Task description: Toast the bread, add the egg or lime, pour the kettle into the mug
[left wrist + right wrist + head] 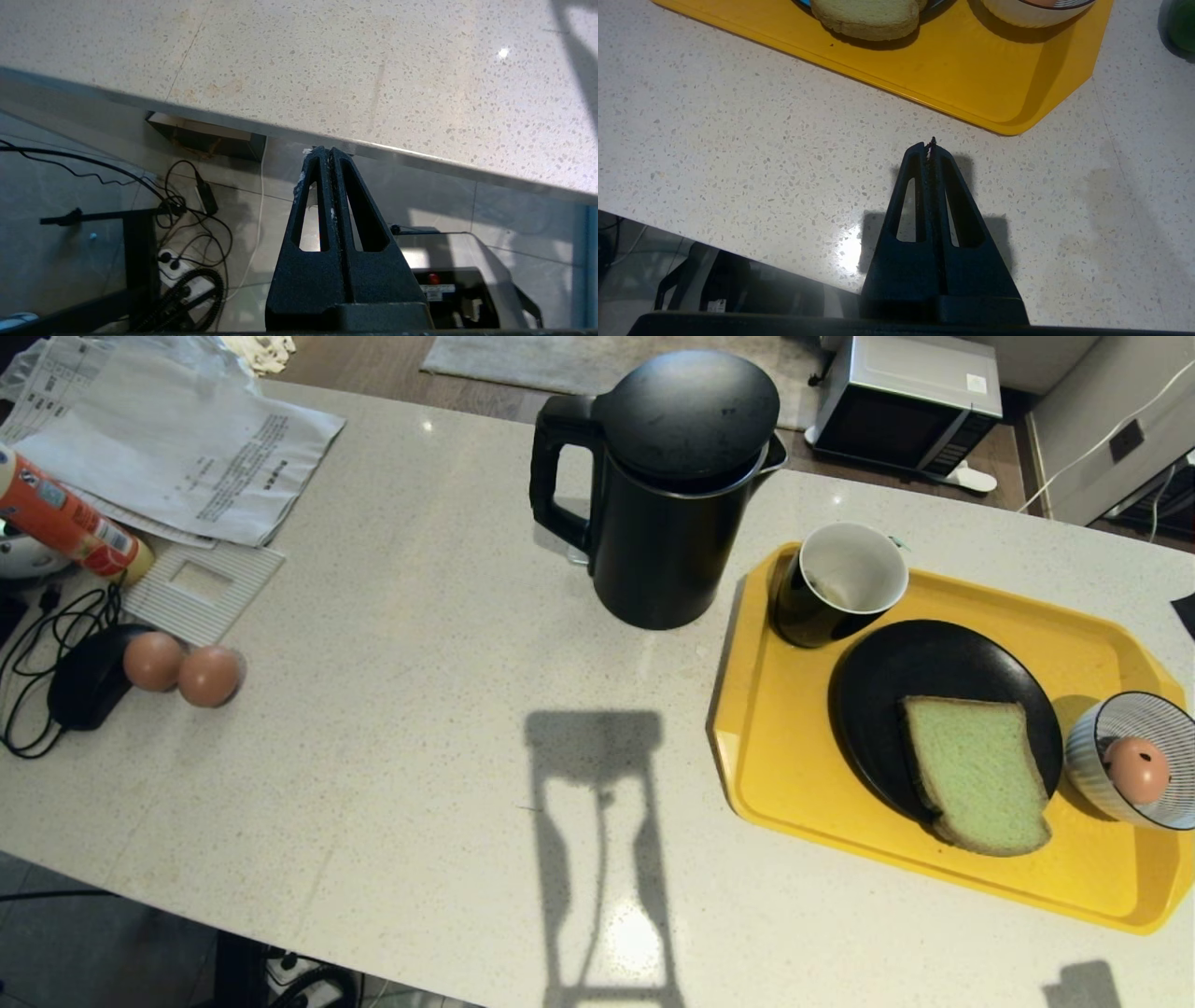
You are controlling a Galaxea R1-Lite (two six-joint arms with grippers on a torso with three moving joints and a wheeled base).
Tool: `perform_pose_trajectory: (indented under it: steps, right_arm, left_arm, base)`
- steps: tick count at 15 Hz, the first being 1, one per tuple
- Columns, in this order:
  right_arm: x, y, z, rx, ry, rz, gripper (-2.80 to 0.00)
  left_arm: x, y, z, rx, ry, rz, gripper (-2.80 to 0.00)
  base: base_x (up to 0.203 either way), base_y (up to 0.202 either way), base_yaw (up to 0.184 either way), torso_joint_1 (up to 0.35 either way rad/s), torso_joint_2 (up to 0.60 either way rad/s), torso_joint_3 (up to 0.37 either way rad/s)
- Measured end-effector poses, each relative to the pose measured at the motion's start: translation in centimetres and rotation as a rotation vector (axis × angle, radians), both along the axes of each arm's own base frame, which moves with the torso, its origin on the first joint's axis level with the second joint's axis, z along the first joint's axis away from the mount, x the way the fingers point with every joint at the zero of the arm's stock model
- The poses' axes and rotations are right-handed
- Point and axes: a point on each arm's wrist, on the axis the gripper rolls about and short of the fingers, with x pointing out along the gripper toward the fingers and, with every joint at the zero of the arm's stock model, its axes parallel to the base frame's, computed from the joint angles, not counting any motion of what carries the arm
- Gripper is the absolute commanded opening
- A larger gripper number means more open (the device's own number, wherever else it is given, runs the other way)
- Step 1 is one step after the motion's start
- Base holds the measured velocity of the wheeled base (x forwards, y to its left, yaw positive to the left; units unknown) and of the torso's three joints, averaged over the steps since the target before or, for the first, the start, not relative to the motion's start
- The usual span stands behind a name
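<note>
I am holding my left gripper (330,151) with its fingers pressed flat together, gripping nothing, hanging at the near edge of the pale speckled table (420,728) with the floor and a tangle of cables (187,219) showing below it. My right gripper (930,145) is likewise pinched together and empty, hovering over bare tabletop just short of the near right corner of the yellow tray (784,747). Neither arm is showing in the head view, only shadows on the table. The kettle (667,485) is standing upright near the far edge, lid on, handle turned to my left. On the tray, the mug (836,583) is sitting at the far left corner, touching the black plate (878,709); what is inside it is hard to make out. The bread (980,775) is lying on the plate, overhanging its near rim. The egg (1136,770) is resting in the striped bowl (1088,747), which the picture's right edge is cutting off. Two plain eggs (182,669) are lying near the table's left edge. A dark green shape (1181,23), barely showing beyond the tray, is too cropped to name.
</note>
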Motion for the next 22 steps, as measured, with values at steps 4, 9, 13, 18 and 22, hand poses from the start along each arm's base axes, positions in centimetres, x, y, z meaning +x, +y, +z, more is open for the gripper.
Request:
perform_pose_trajectory:
  steps: [4, 9, 13, 18, 22]
  right_arm:
    - [0.00, -0.01, -0.01, 0.003, 0.000, -0.003, -2.80]
    - [0.00, 0.00, -0.02, 0.000, 0.001, 0.000, -2.80]
    - [0.00, -0.01, -0.01, 0.002, 0.001, -0.003, -2.80]
    - [0.00, -0.01, -0.02, 0.002, 0.001, -0.003, -2.80]
    - [0.01, -0.01, -0.01, 0.003, 0.001, -0.003, -2.80]
  left_arm:
    - [0.00, 0.00, 0.01, -0.010, -0.001, 0.001, -2.80]
    - [0.00, 0.00, 0.01, -0.010, -0.001, 0.001, -2.80]
    - [0.00, 0.00, 0.01, -0.010, -0.001, 0.001, -2.80]
    - [0.00, 0.00, 0.01, -0.010, -0.001, 0.001, -2.80]
    - [0.00, 0.00, 0.01, -0.010, -0.001, 0.001, -2.80]
  base:
    - [0.000, 0.000, 0.000, 0.000, 0.00, 0.000]
    - [0.000, 0.000, 0.000, 0.000, 0.00, 0.000]
    - [0.000, 0.000, 0.000, 0.000, 0.00, 0.000]
    - [0.000, 0.000, 0.000, 0.000, 0.00, 0.000]
    - [0.000, 0.000, 0.000, 0.000, 0.00, 0.000]
